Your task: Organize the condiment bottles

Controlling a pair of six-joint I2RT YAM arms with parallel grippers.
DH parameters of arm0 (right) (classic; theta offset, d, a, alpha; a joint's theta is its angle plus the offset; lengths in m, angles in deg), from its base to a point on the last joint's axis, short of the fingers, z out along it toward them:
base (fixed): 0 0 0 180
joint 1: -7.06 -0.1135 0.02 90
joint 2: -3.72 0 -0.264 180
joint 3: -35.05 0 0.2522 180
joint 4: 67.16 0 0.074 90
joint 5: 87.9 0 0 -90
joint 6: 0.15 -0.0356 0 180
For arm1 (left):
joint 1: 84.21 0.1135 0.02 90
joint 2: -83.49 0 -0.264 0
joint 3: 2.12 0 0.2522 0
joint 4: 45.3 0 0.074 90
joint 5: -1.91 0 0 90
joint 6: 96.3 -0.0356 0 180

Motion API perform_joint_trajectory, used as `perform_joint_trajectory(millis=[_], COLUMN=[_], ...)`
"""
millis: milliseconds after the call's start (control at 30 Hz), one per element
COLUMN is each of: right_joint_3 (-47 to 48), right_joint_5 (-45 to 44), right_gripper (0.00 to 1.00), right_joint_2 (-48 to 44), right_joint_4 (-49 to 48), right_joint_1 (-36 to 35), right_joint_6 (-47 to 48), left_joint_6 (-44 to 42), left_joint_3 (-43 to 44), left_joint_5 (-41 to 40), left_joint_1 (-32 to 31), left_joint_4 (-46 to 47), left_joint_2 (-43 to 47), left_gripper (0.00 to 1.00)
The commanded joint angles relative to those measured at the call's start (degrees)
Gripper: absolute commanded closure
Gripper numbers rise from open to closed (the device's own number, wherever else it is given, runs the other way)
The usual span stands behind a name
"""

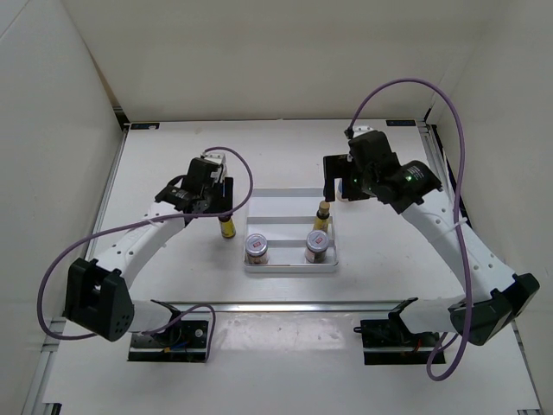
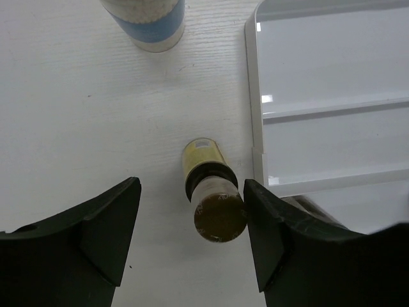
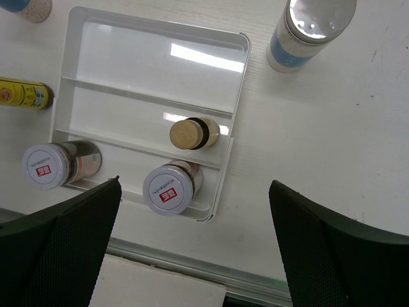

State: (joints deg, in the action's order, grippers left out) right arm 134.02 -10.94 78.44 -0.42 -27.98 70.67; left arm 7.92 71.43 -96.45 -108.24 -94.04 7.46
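Illumination: bright, even, from overhead, spread by the white walls (image 1: 259,52).
Shadows: soft and short, close under items on the desk (image 1: 173,156).
Glare: a rectangular hotspot lay on the floor of the tray (image 3: 147,64). The cap of the white bottle (image 3: 307,25) right of the tray was blown out. Small glints sat on the tray's left rim in the left wrist view.
Focus: the left pincer (image 2: 190,185) and right pincer (image 3: 195,185) showed as dark, soft-edged masses below the tray. The cap of the yellow bottle (image 2: 204,160) left of the tray was slightly blurred.
Top view: sharp, with the desk grain washed out.
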Motion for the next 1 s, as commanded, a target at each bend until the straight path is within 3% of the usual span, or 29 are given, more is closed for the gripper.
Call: perform_joint_trajectory(millis=[0,100,433,533,800,967], right_joint_3=[-0.5,-0.5,-0.5,-1.0,-2.2,-3.3], right_joint_5=[0.5,0.5,1.0,1.0,1.5,1.5], right_gripper=[0.00,0.00,0.00,0.00,0.02,0.02], right_joint_2=[-1.1,-1.1,-1.1,-1.1,-2.3,-2.8], right_joint_4=[-1.2,-1.2,-0.7,-0.7,-0.7,-0.7], right_joint_1=[-0.2,-0.2,-0.2,-0.2,-0.2,-0.2], right_joint_6=[0.5,0.5,0.5,0.5,-0.1,-0.6], left_joint_6=[-0.2,-0.2,-0.7,-0.7,-0.7,-0.7], left_joint_3=[2.0,2.5,6.9,9.7,15.8,17.7], left_joint_5=[-0.3,0.3,1.3,1.3,5.5,7.0], left_joint_1=[-0.2,-0.2,-0.8,-1.8,-4.6,-6.5], left_joint_4=[0.1,0.1,-2.3,-3.7,-4.8,-4.8], left_joint_2=[-0.3,-1.0,-0.3,0.4,2.3,-1.9], left_gripper=[0.25,0.31,0.77,0.85,0.89,0.89])
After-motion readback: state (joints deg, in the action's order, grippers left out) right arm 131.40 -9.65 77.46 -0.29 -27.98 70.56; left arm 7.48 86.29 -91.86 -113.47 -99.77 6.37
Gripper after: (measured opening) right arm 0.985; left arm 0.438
